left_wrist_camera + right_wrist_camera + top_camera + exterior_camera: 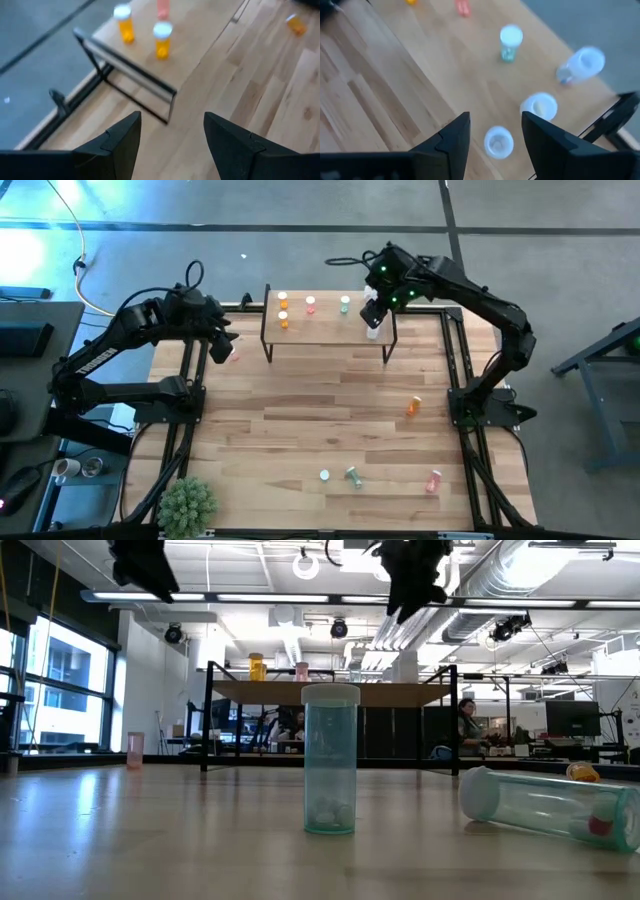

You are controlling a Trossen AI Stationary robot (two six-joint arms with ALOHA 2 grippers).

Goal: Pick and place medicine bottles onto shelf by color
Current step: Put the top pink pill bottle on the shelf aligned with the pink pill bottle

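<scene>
The shelf [328, 313] is standing at the far edge of the table [300, 420], and the bottles on it are being grouped by color along its length. Two orange bottles [283, 302] are occupying the shelf's left end, a pink bottle [311, 303] is standing near the middle, and a green bottle [345, 303] is standing right of that. Clear bottles [498, 142] are gathering at the right end.

The right gripper [373, 317] is hovering over that right end. Its jaws are spread, with one clear bottle directly below the gap and nothing pinched between them. This position suits a release just made or a clear bottle about to be adjusted; which of the two cannot be told.

The left gripper [222, 340] is hanging beside the shelf's left end with its jaws apart and empty, waiting.

Five bottles are lying loose on the table. An orange one [413, 406] is resting toward the right edge, a pink one near the left gripper. An upright green one [325, 475], a green one [354, 475] on its side and a pink one [433, 481] are sitting near the front edge. These are awaiting sorting. A green plant [187, 502] is occupying the front left corner.
</scene>
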